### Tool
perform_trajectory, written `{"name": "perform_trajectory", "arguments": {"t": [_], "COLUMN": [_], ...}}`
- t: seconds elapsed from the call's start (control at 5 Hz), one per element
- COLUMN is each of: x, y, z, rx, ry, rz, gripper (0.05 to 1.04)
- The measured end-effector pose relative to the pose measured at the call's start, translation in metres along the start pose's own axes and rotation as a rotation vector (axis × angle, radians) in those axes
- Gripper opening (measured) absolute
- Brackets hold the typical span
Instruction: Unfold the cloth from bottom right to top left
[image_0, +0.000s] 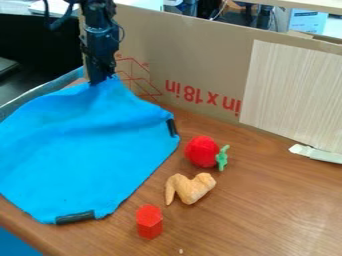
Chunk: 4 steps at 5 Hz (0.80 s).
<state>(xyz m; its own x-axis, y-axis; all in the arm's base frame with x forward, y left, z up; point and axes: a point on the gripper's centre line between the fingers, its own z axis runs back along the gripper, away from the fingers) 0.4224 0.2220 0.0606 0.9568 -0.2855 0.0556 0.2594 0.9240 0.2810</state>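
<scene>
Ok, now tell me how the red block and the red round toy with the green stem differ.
The red block is angular and flat-topped; the round toy is rounded. The block is all red, while the round toy has a green stem. The block stands nearer the camera, the round toy nearer the cardboard. Both rest on the wooden table.
</scene>
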Motion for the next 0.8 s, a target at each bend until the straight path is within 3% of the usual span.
{"name": "perform_trajectory", "arguments": {"t": [0.4,0.6,0.8], "x": [0.0069,0.0047,0.0027], "y": [0.0074,0.0126,0.0132], "z": [-0.0122,-0.0125,-0.0132], "rx": [-0.003,-0.005,-0.010], "ry": [0.020,0.026,0.029], "rz": [0.039,0.055,0.051], "gripper": [0.064,0.194,0.436]}}
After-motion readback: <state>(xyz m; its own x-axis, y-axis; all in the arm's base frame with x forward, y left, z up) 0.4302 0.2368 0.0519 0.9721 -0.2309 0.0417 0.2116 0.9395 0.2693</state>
